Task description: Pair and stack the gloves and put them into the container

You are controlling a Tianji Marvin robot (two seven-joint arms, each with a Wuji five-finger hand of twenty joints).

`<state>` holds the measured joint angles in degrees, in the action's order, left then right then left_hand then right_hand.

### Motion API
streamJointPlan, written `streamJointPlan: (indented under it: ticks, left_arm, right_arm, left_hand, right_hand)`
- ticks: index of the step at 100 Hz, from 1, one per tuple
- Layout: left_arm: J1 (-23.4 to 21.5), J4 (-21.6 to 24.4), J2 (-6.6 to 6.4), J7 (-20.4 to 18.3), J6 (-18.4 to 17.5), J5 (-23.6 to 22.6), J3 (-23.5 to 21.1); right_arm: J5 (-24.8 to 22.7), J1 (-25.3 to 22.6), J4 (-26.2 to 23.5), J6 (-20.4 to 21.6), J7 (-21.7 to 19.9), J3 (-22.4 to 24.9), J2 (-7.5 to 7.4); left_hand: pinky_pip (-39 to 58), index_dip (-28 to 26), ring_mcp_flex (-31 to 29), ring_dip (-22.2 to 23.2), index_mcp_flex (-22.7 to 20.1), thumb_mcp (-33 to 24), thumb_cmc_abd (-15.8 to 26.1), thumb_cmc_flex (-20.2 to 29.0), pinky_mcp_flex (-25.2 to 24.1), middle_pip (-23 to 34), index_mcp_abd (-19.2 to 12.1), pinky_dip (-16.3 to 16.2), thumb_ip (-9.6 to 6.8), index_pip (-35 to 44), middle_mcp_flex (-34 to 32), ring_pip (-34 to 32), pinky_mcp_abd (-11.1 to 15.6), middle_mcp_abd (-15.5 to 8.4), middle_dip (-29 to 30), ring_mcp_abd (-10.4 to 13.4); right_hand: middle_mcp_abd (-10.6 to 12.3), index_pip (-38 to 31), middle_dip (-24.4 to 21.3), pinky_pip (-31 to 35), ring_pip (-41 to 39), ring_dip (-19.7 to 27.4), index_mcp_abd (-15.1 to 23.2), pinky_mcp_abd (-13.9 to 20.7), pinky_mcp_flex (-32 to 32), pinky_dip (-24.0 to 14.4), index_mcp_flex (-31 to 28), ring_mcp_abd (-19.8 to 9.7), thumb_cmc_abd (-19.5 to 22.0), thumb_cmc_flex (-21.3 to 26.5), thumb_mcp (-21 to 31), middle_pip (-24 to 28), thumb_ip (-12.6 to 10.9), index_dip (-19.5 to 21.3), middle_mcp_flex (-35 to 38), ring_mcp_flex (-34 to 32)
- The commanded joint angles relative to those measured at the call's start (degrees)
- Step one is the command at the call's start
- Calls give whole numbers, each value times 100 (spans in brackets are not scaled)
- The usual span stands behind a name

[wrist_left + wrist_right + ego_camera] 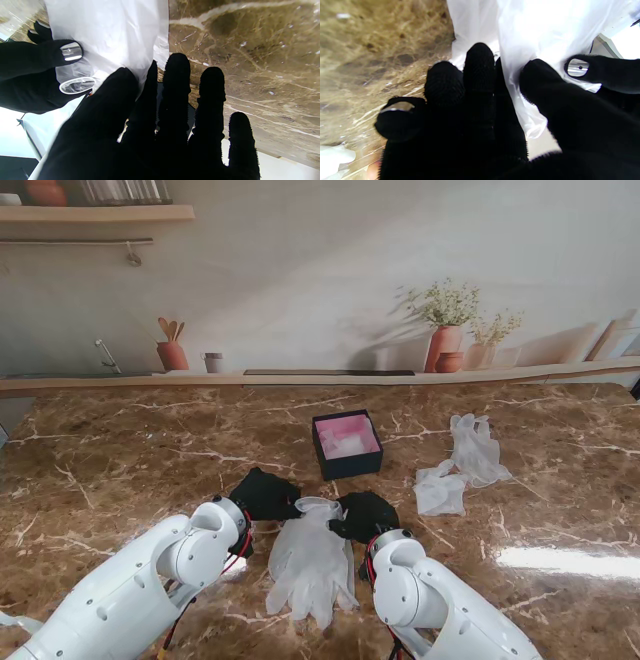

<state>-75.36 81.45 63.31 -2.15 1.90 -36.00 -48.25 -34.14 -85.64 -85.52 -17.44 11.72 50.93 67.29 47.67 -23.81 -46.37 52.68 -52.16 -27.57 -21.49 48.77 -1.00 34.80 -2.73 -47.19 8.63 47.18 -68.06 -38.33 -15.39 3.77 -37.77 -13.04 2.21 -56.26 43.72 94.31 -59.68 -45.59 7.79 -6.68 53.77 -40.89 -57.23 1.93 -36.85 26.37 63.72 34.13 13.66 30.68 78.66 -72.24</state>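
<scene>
From the stand, my left hand [265, 493] and right hand [365, 515] sit at the far end of a flat glove stack [310, 565] lying between my forearms, its cuffs toward the box [347, 444]. The box stands open, just beyond my hands. Two more gloves [458, 463] lie loose and crumpled to the right, well apart from the stack.

Through the left wrist, my left hand's fingers [176, 85] spread flat by the edge of the white film [110, 32]; the thumb lies over it, but I cannot tell whether anything is pinched.

Through the right wrist, my fingers [478, 67] lie along the film's [537, 30] other edge, thumb over it. Again, pressing or pinching, I cannot tell.

I judge that I am at the laying down of one finished pair. Next, both hands must open and leave the stack flat on the table. The thin film may slip or fold, so the release should be even.
</scene>
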Motion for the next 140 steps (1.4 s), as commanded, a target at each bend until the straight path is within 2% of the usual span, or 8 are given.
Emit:
streamJointPlan:
  ticks: [1, 22, 31, 51, 77, 113, 130, 140]
  left_arm:
    - [25, -52, 24, -39, 90, -18, 39]
    - [24, -95, 30, 23, 238, -122, 110]
    - [-29, -47, 21, 24, 331, -165, 74]
    - [-277, 155, -18, 20, 294, -284, -212]
    - [-801, 564, 30, 362, 104, -184, -745]
    - [-1514, 1276, 103, 916, -111, -212, -1334]
    - [-1724, 1503, 115, 1064, -179, -285, -1527]
    - [-1787, 1565, 113, 1101, -208, -338, -1592]
  right_arm:
    - [52, -9, 98, -68, -25, -18, -4]
    - [-183, 66, 199, -246, 46, -113, -11]
    - [-391, 37, 154, -408, 72, -123, -34]
    - [-1136, -227, -253, -695, -91, 18, -201]
    - [-1471, -307, -290, -429, 223, 143, -220]
    - [-1369, 539, 412, -492, 110, -660, -160]
    - [-1488, 988, 785, -916, 54, -1235, -112]
    - [-1593, 1167, 900, -1159, -36, -1539, -106]
  left_hand:
    - [175, 106, 123, -44, -14, 38, -171, -150, -61, -28, -284, 37, 104, 126, 126, -121, 37, -113, 51, 59]
    - [181, 569, 407, -235, 331, 571, -278, -265, -98, -341, -57, 105, -1, -298, 558, 229, 50, -71, 309, 102]
    - [111, 568, 699, -465, 622, 42, -206, -772, -149, -698, 242, 148, -41, -1405, 1060, 602, 65, -50, 591, 115]
    - [-477, 937, 1458, -1202, 1583, -345, -116, -1268, -228, -1538, 448, 587, -256, -2667, 2673, 1560, 323, -75, 1353, 242]
    - [-1464, 1122, 2430, -2622, 2005, 667, 263, -1184, -202, -1947, 445, 1938, -376, -3050, 3877, 2668, 838, -80, 2201, 587]
    - [-1567, 1094, 2466, -2733, 1861, 1488, 512, -907, -261, -1985, 400, 1945, -482, -3011, 3827, 2701, 650, -85, 2265, 649]
    - [-1669, 1081, 2469, -2747, 1767, 1542, 523, -884, -286, -2017, 354, 1980, -486, -2995, 3803, 2737, 608, -94, 2277, 675]
    - [-1709, 1067, 2472, -2759, 1710, 1581, 527, -881, -291, -2043, 343, 1980, -486, -2980, 3802, 2763, 585, -95, 2285, 684]
  right_hand:
    - [-68, -177, -43, 360, -88, 63, 190, 283, 76, 103, -65, -100, -112, -130, 220, 67, -52, -41, 172, -167]
    - [-66, -189, -25, 354, -103, 58, 232, 315, 63, 120, -51, -105, -134, -147, 194, 91, -57, -9, 162, -147]
    - [-48, -52, -51, 269, -48, 79, 207, 391, -35, 167, -29, -118, -131, -319, 91, 35, -100, -198, 52, -5]
    - [106, 2668, -417, -607, 1017, 467, -307, 572, -1007, 391, 584, -247, 332, -1070, -951, -555, -853, 693, -1265, 1217]
    - [201, 3400, -1057, -2203, 2543, 1156, -323, 165, -2058, 641, 1558, -300, 402, -1029, -1533, -1042, -913, 574, -2635, 2133]
    - [36, 3800, -2290, -2970, 4233, 2260, -484, 4, -2185, 880, 2101, -131, -292, -524, -1108, -1971, -710, 111, -3443, 2414]
    - [-104, 4261, -2448, -2369, 3588, 1788, -901, 317, -1999, 460, 2774, -215, -527, -462, -940, -1769, -622, -299, -3750, 2144]
    - [223, 4310, -1441, -2070, 2434, 922, -990, 494, -1996, 219, 2884, -400, -750, -440, -761, -524, -557, -483, -3268, 2034]
